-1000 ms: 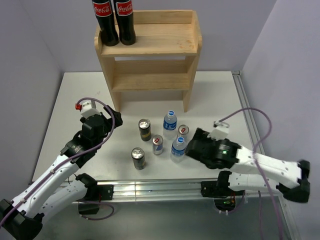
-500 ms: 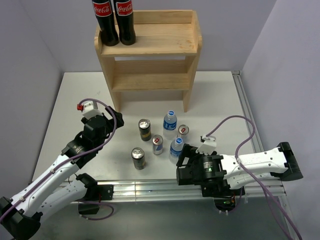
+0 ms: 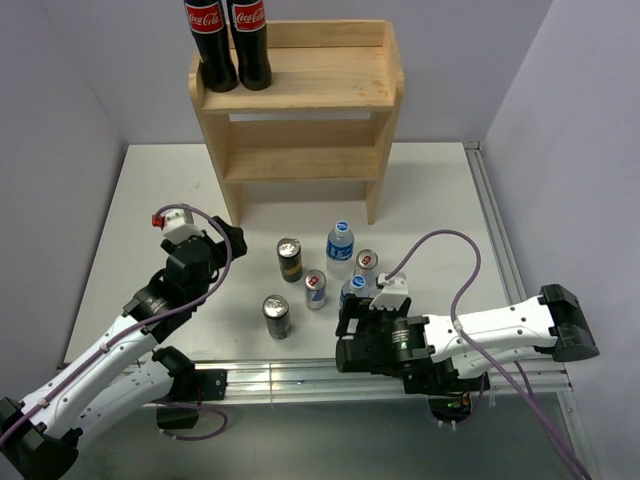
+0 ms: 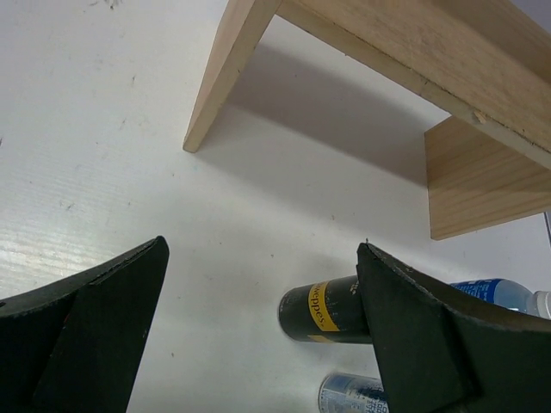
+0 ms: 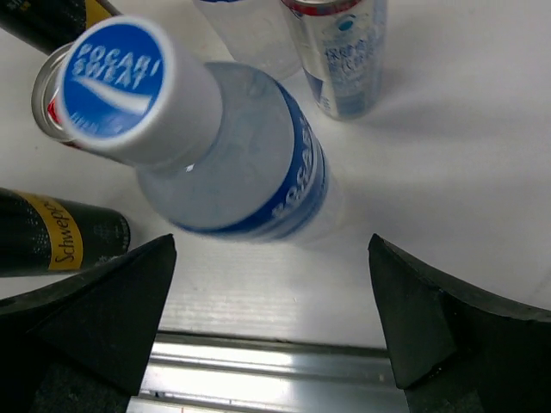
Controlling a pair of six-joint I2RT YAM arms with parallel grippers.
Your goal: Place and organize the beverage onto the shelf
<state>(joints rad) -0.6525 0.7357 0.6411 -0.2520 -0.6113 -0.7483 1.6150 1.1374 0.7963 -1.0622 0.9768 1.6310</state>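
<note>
Six drinks stand on the white table in front of the wooden shelf [image 3: 300, 95]: two dark cans [image 3: 289, 259] [image 3: 276, 316], two slim blue-silver cans [image 3: 315, 288] [image 3: 367, 262] and two water bottles [image 3: 341, 242] [image 3: 352, 290]. My right gripper [image 3: 347, 324] is open just on the near side of the nearer bottle [image 5: 232, 163], looking down on its blue cap; nothing is between its jaws [image 5: 271, 241]. My left gripper [image 3: 229, 241] is open and empty left of the drinks, facing the far dark can [image 4: 331, 310] and the shelf's side panel [image 4: 228, 69].
Two Coca-Cola bottles [image 3: 227, 40] stand at the left of the shelf's top tier. A metal rail [image 3: 300, 378] runs along the table's near edge, right below my right gripper [image 5: 258, 379]. Grey walls close in the left, back and right.
My right arm has swung from the right of the drinks round to the near edge, its gripper now at the near water bottle. The left arm has barely moved.
</note>
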